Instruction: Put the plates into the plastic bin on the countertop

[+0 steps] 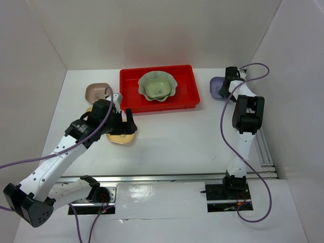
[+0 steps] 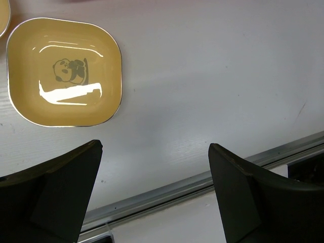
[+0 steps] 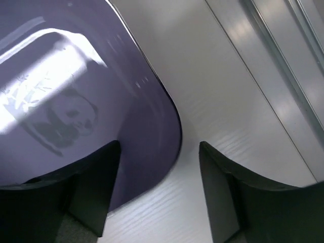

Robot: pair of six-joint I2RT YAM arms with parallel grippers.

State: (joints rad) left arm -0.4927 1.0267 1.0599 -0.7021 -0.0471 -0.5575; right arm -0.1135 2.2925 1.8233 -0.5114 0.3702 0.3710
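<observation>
The right gripper (image 3: 159, 147), jaws apart, straddles the rim of the lavender dish (image 3: 76, 91) on the countertop (image 3: 228, 91), well right of the red bin (image 1: 131, 93); a pinch and lift looks next. The left gripper (image 2: 154, 152) hangs wide open beside a yellow dish (image 2: 65, 71)

Plain white back wall (image 1: 167, 30), white left wall (image 1: 25, 76) and right wall (image 1: 298, 76), flat white countertop (image 1: 177, 147), aluminium rail (image 1: 167, 177) along near edge, even diffuse light.
</observation>
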